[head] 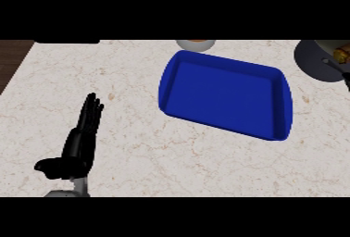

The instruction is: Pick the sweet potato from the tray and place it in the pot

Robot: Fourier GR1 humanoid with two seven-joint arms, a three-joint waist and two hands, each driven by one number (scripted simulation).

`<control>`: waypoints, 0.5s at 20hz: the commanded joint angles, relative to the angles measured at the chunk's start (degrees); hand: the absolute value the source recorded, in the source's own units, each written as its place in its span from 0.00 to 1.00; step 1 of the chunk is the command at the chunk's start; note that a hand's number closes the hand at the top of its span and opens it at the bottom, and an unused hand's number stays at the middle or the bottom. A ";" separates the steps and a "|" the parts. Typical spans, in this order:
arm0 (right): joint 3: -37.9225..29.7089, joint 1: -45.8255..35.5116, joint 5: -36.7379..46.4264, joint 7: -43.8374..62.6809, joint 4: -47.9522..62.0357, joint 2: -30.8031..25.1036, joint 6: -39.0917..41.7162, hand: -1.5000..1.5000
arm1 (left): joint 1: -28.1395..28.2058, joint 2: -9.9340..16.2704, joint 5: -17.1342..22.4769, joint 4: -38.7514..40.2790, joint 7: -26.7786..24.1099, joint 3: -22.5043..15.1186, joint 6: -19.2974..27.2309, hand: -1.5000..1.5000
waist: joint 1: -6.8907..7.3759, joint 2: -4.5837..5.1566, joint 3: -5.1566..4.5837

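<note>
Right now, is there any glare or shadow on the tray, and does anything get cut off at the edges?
Head view: no glare on the blue tray, only darker shading along its inner walls. The left hand casts no clear shadow on the counter. The pot is cut off at the right edge, something brownish inside it, and a bowl is clipped at the top.

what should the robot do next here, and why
Probably draw the right arm back from the pot at the far right. The blue tray shows nothing on it, and something orange-brown, likely the sweet potato, already sits in the pot. The left hand rests open at lower left; the right hand is out of view.
</note>
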 commanded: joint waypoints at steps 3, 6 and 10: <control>-6.34 5.80 -8.60 -12.03 1.29 -1.26 1.20 0.00 | -2.16 1.31 1.16 0.24 1.72 1.95 -1.65 0.50 | -0.05 0.02 0.01; -8.36 8.89 -11.83 -17.07 1.09 -3.47 4.26 0.00 | 0.76 -0.92 -1.37 -1.74 1.76 -0.94 0.64 0.50 | -0.16 -0.10 0.01; -7.70 10.15 -14.19 -17.95 2.62 -7.26 9.57 0.00 | -2.00 -0.31 0.36 2.77 -0.05 2.13 -1.26 0.50 | -0.45 -0.18 -0.07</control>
